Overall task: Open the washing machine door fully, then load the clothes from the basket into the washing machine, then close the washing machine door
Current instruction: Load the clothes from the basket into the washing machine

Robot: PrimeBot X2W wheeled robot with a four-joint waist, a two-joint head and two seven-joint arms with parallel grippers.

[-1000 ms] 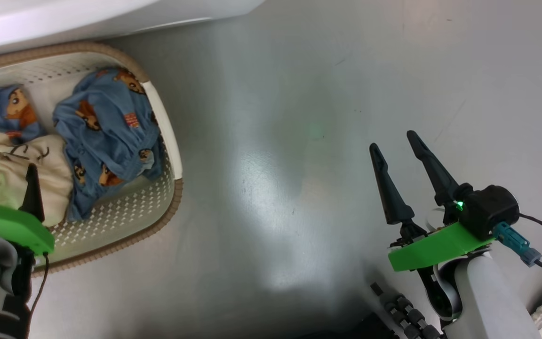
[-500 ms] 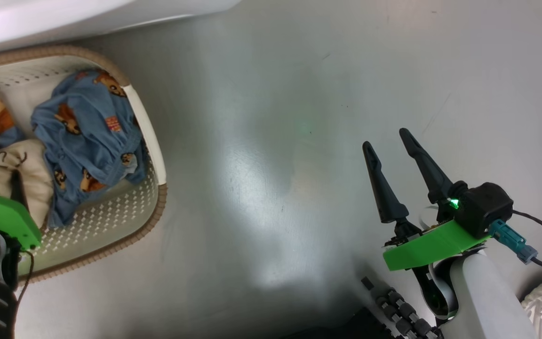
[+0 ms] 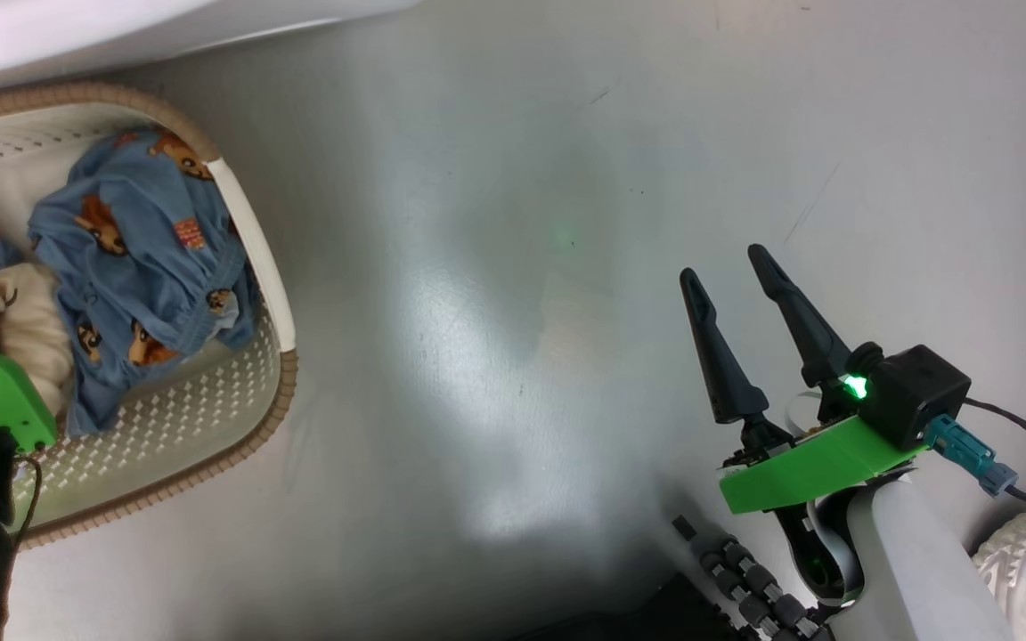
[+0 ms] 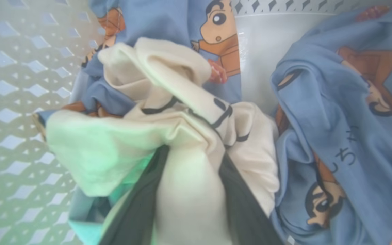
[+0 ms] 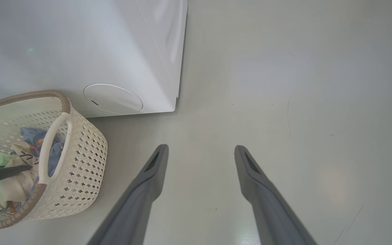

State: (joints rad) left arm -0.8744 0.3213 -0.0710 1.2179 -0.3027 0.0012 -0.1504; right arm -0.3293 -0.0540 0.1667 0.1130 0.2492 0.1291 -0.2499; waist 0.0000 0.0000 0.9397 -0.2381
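1. The cream perforated plastic basket [image 3: 285, 385] with a brown woven rim sits at the left of the head view, below the white washing machine [image 5: 80, 51].
2. The left claw [image 4: 192, 156] straddles an upright fold of the cream-white garment [image 4: 182, 112], beside the blue bear-print clothes [image 3: 139, 258]; it is not clenched, and whether it is closing cannot be told.
3. The right claw [image 3: 724, 265] is released, its fingers pointing up-left over the floor [image 3: 495, 267].

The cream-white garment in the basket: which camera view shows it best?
The left wrist view: the cream-white garment is close, folds and dark markings plain, bunched between the left end effector's fingers. The head view shows a small part at its left edge, beside a blue garment. The right wrist view shows it small, inside the basket.
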